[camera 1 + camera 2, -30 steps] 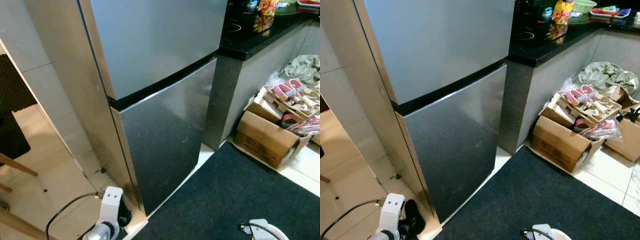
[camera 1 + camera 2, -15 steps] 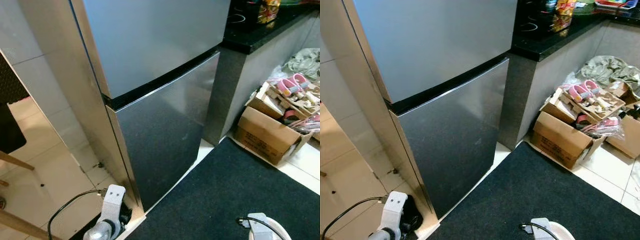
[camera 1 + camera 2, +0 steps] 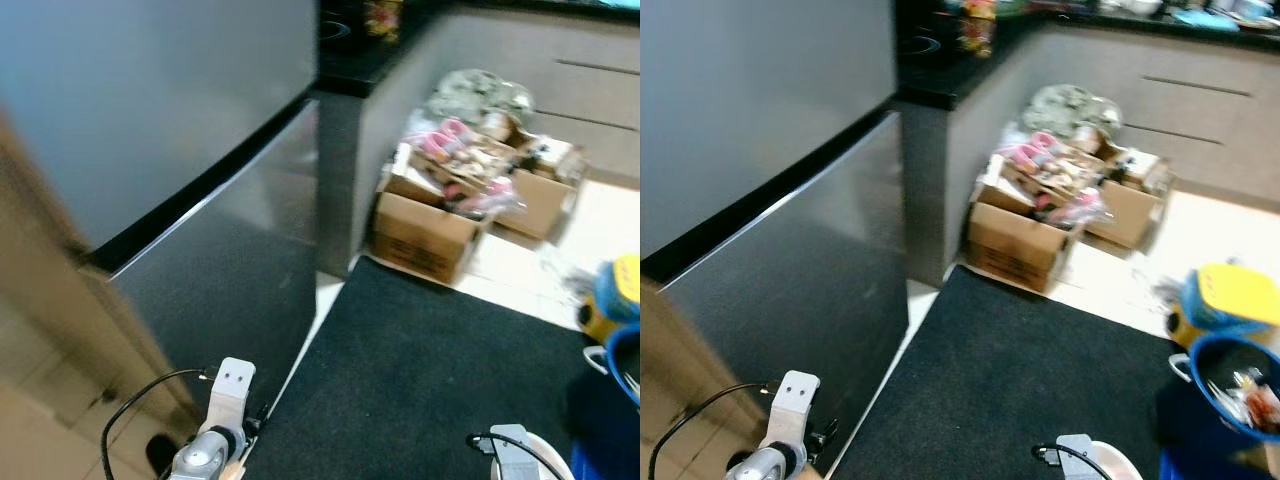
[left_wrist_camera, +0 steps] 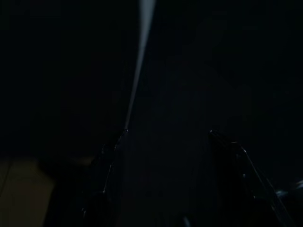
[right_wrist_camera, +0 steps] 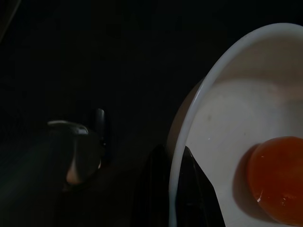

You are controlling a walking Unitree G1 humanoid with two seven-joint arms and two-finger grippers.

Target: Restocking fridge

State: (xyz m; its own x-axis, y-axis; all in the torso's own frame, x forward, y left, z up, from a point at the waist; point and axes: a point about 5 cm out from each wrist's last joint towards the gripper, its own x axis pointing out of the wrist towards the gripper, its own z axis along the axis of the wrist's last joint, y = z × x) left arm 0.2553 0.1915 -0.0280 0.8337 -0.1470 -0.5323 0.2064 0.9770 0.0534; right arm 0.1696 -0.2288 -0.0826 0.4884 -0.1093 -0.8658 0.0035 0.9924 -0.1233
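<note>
While the fridge (image 3: 180,200) stands with both doors shut at the robot's left front, restocking looks barely begun: nothing has gone in, and opening a door is still to do. Right gripper (image 5: 175,189): its black fingers are clamped on the thin rim of a white bowl (image 5: 236,142), smooth and rounded, with one glossy orange round item (image 5: 277,187) in it, fruit or yolk, cannot tell which. Bowl sits low at the robot's right side, clear of the fridge. Left gripper (image 4: 165,175) is moving in shade, fingers apart, nothing between them.

Fridge: two flat brushed-metal doors, grey, split by a black seam, no handle visible. Just beside it, a grey counter block with a glossy black top (image 3: 940,85). Underfoot, a dark, matte, finely textured mat (image 3: 420,370) runs up to the fridge base. Past the mat, on pale tile, open cardboard boxes (image 3: 425,230) heaped with pink and mixed clutter. At the far right, a blue bucket (image 3: 1230,385) and a yellow-topped container (image 3: 1230,300). Head views blurred.
</note>
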